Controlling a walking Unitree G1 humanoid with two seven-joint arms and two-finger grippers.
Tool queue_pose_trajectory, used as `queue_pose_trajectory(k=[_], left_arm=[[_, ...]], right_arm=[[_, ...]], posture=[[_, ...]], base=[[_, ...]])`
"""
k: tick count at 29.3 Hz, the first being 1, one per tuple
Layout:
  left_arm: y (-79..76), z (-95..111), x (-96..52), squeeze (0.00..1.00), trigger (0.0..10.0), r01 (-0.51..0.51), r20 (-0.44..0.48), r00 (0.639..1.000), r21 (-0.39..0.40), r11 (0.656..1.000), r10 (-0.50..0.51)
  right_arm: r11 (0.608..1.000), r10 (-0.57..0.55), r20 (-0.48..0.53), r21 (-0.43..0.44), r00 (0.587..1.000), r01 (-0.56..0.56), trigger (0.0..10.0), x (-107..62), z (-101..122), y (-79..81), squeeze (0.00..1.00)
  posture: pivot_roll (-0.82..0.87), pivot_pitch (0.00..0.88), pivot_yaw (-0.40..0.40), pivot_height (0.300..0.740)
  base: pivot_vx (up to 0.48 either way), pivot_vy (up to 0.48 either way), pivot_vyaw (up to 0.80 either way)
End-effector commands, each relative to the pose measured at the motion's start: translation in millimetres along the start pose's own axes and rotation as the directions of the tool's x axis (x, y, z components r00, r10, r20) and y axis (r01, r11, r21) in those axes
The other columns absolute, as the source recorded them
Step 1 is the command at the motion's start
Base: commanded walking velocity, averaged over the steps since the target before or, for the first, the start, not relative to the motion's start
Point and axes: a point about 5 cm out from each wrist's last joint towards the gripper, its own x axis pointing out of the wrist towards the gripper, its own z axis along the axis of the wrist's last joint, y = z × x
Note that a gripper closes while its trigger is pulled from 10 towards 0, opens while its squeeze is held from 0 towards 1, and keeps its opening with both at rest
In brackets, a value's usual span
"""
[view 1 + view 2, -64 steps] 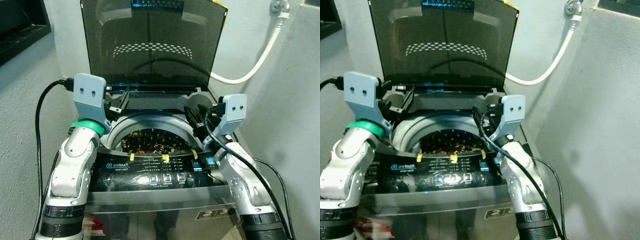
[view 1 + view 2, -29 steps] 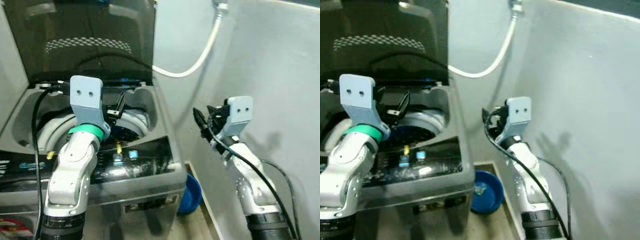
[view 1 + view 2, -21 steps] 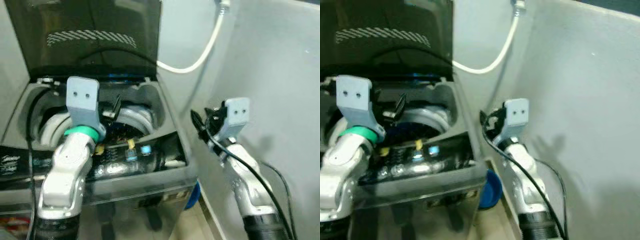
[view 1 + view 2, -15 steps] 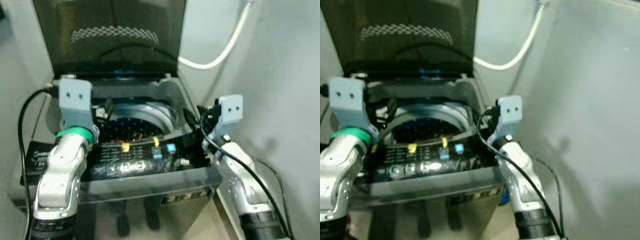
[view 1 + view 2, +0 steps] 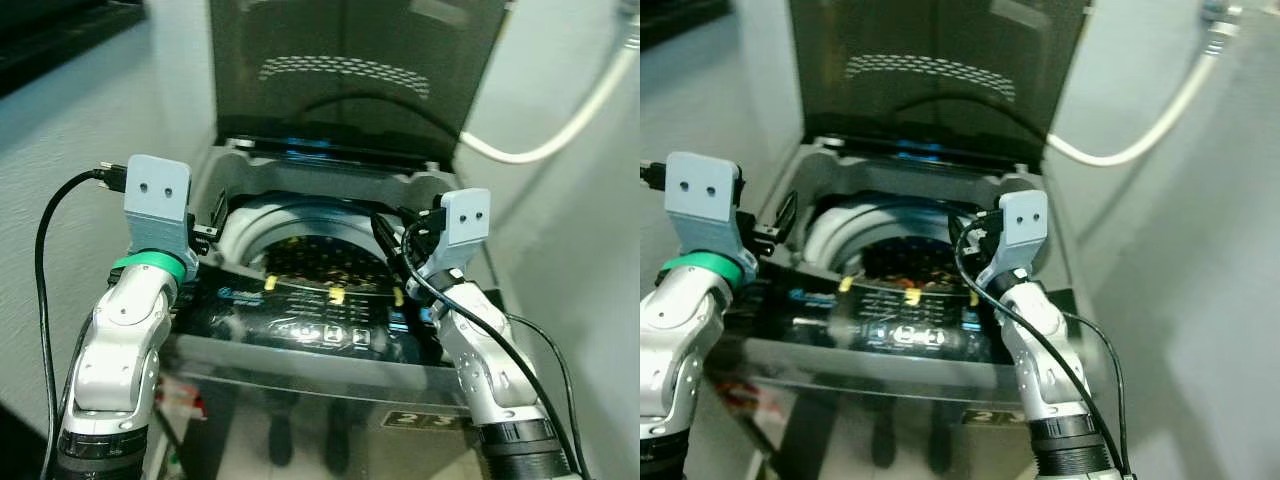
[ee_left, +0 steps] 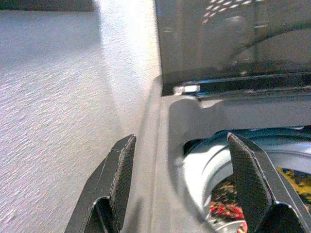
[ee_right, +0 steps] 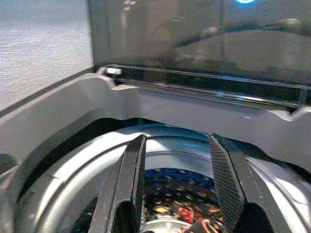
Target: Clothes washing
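The top-loading washing machine point(image 5: 330, 335) stands in front of me with its dark lid point(image 5: 350, 70) raised upright. Colourful clothes point(image 7: 184, 213) lie at the bottom of the perforated drum point(image 5: 320, 262). My left gripper point(image 6: 182, 141) hovers open over the machine's left rear corner, by the tub rim, holding nothing. Over the right side of the tub opening my right gripper point(image 7: 177, 138) is open too, with nothing between its fingers point(image 7: 133, 174). In the left eye view the left gripper point(image 5: 212, 215) and the right gripper point(image 5: 388, 240) flank the drum.
A white hose point(image 5: 560, 130) runs along the wall behind the machine on the right. Grey walls close in on the left point(image 5: 60, 150) and right point(image 5: 1200, 300). Black cables trail from both wrists. Something red point(image 5: 185, 400) is stuck on the machine's front at the left.
The camera has swung back left, so the machine sits centred again instead of off to the left. Both arms have moved too but stay raised, fingers still open.
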Motion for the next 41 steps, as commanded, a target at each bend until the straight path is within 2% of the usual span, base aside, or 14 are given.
queue_pose_trajectory(k=[1,30,41], left_arm=[[-5.3,-2,0.3,0.0,10.0,0.023,-0.011,1.0,0.003,1.0,-0.023],[-17.1,-4,-1.4,0.0,10.0,0.079,0.0,0.997,0.037,0.996,-0.079],[-20.3,-4,-2.1,0.0,10.0,0.106,-0.009,0.994,0.022,0.994,-0.106]], right_arm=[[1.0,-0.02,0.002,-0.006,1.0,0.02,10.0,-2.0,-1,-5.1,0.0],[0.998,-0.054,0.018,-0.017,0.998,0.055,10.0,-2.7,0,-11.6,0.0],[0.998,-0.055,0.027,-0.019,0.998,0.056,10.0,-2.6,1,-12.1,0.0]], posture=[[0.03,0.067,-0.019,0.74],[0.03,0.04,-0.011,0.74],[0.03,0.036,-0.009,0.74]], base=[[0.0,0.0,0.8],[0.0,0.0,0.8],[0.0,0.0,0.8]])
